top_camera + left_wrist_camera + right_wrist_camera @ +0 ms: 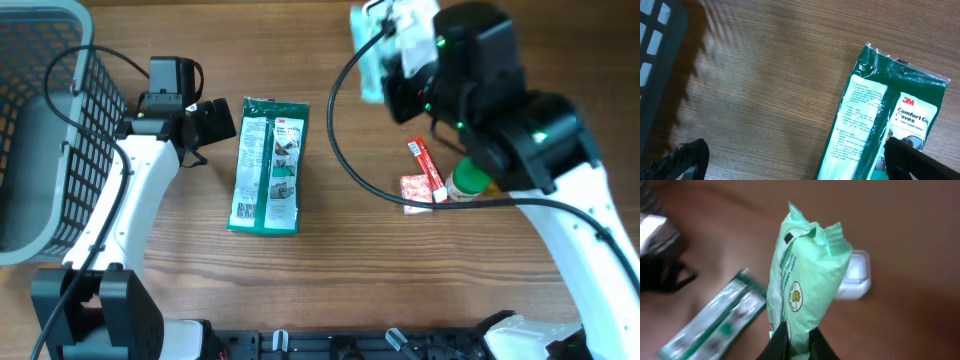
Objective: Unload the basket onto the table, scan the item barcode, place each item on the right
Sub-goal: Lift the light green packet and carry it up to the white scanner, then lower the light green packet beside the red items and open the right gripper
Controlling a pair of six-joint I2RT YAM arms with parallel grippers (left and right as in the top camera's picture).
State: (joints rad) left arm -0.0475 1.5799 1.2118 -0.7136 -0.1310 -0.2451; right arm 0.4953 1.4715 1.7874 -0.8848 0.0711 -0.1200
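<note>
Pale green packet (805, 275) is held up at one o'clock over the counter (330, 290), pinched by the closed right jaws (no barcode is discernible). Left jaws are spread wide, empty. With pickup judged done, the coded face must next be turned toward a scanner.

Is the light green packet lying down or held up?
Held up: the right end effector pinches the packet by one end, above the table.

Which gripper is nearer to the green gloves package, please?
Left. The left gripper sits right beside the gloves package; the right gripper is farther off, holding a pale packet.
</note>
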